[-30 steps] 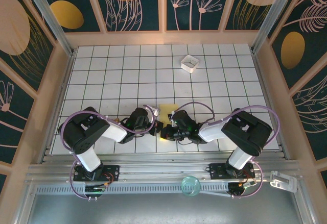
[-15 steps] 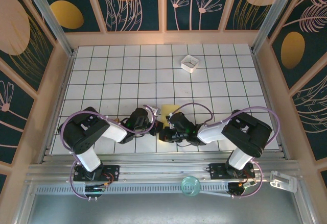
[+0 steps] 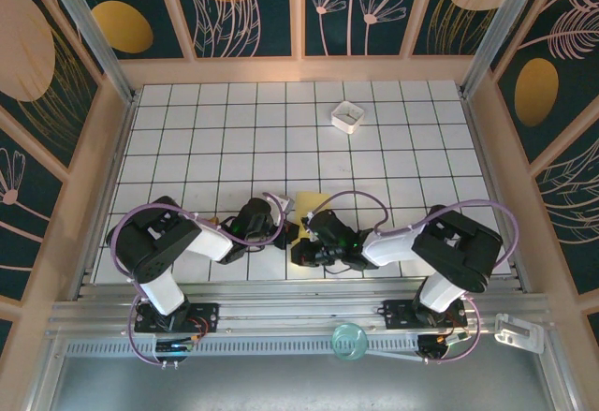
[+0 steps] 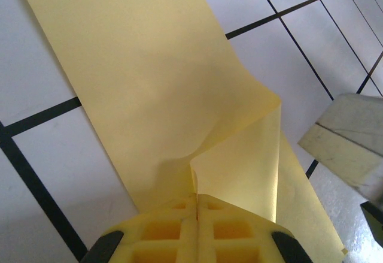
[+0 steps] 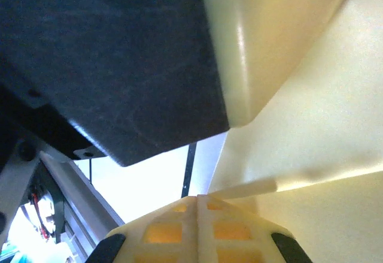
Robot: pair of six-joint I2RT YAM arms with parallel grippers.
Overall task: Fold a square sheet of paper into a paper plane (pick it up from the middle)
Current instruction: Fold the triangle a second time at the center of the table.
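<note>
In the top external view, the square sheet of paper (image 3: 310, 202) lies on the tiled table (image 3: 225, 130) near its front edge, between the two arms and mostly covered by them. The left gripper (image 3: 286, 234) and the right gripper (image 3: 298, 250) meet tip to tip at the sheet's near part. From here I cannot tell how their jaws stand. A small white square box (image 3: 347, 117) sits well apart, toward the far side.

In the left wrist view, the left gripper (image 4: 196, 198) has its jaws pressed together on the near edge of the yellow sheet (image 4: 137, 65). The sheet stretches away flat over the tiles, with a raised, curled fold just beyond the fingertips.

In the right wrist view, the right gripper (image 5: 197, 198) is also clamped tight. A crease of the sheet (image 5: 311, 95) runs into its fingertips. A dark housing (image 5: 108, 53) looms just beside it.
</note>
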